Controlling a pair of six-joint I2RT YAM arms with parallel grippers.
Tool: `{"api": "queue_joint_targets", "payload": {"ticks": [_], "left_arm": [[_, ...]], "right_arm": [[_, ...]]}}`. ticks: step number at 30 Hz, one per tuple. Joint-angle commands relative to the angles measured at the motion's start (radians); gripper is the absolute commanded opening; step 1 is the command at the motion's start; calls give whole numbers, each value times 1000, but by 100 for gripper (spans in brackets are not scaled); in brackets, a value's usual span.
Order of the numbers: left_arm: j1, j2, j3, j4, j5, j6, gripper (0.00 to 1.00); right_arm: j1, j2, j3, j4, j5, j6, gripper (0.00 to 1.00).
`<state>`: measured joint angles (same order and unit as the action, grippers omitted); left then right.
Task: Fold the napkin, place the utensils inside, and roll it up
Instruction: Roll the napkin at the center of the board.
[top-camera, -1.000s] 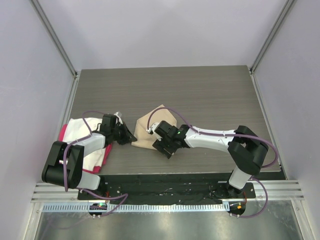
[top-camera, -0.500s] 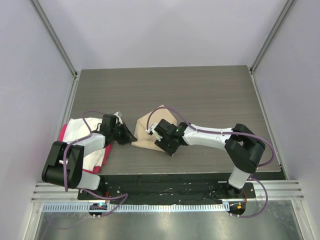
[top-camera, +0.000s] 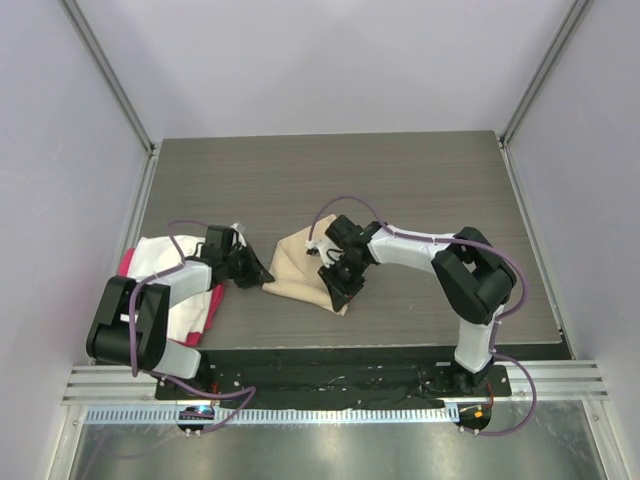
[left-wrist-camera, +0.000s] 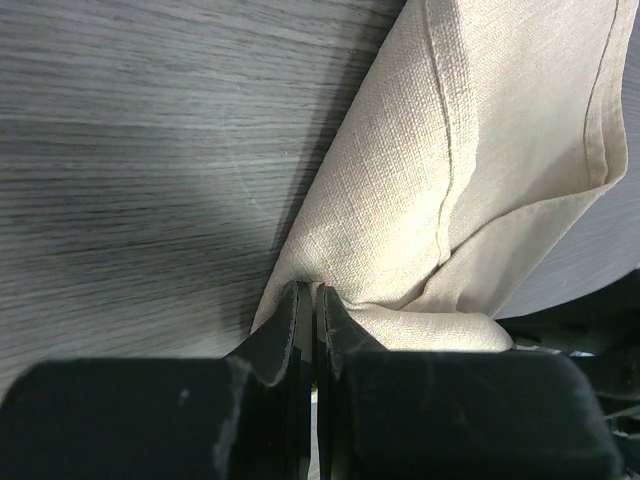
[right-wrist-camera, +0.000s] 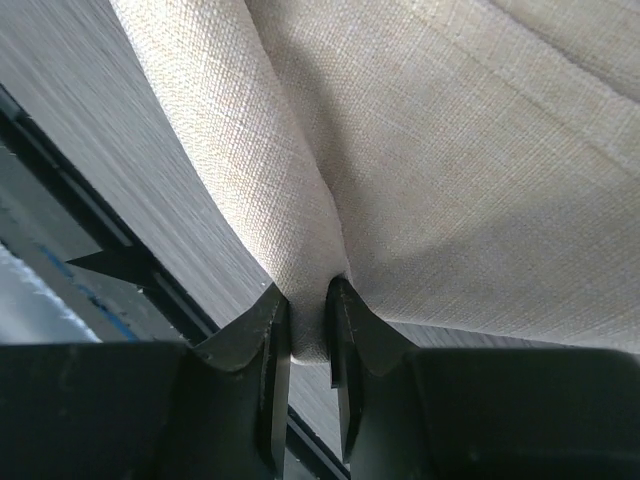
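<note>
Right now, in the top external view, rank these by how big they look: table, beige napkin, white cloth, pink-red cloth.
1. table
2 and 3. white cloth and beige napkin: these look alike and both are partly hidden, so I won't rank them.
4. pink-red cloth: only its edges show beside the white cloth.

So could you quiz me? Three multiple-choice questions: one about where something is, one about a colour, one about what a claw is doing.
1. Where does the white cloth lie?
A. by the table's left edge
B. at its far right corner
C. in its middle

2. What colour is the napkin?
A. blue
B. green
C. beige

3. What is the right gripper doing?
A. hanging open in the air
B. pinching a fold of napkin
C. pressing flat on the table

Answers: 1 A, it is bunched at the left edge; 2 C, wrist views show tan weave; 3 B, it clamps a ridge of cloth.
</note>
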<state>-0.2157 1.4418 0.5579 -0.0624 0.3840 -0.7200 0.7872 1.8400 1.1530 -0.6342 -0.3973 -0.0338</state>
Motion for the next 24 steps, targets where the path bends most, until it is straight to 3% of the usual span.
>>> {"api": "queue_joint_targets", "payload": {"ticks": [1, 7, 11, 12, 15, 18, 20, 24], "left_arm": [[-2, 46, 16, -70, -36, 44, 0], [-2, 71, 27, -88, -31, 48, 0], [-2, 69, 37, -99, -28, 48, 0], [-2, 72, 37, -102, -28, 48, 0], [-2, 77, 45, -109, -27, 48, 0], [-2, 85, 48, -113, -20, 48, 0], [-1, 85, 50, -111, -20, 47, 0], [-2, 89, 54, -113, -16, 48, 0]], "right_arm": [[-29, 64, -21, -30, -98, -11, 25], [-37, 62, -16, -28, -57, 15, 29], [-37, -4, 66, -100, 4, 31, 50], [-36, -33, 114, -120, 36, 31, 59], [-10, -70, 210, -177, 127, 32, 70], [61, -108, 276, -177, 305, 32, 72], [139, -134, 275, -107, 461, 22, 72], [262, -159, 173, 97, 632, -43, 72]]}}
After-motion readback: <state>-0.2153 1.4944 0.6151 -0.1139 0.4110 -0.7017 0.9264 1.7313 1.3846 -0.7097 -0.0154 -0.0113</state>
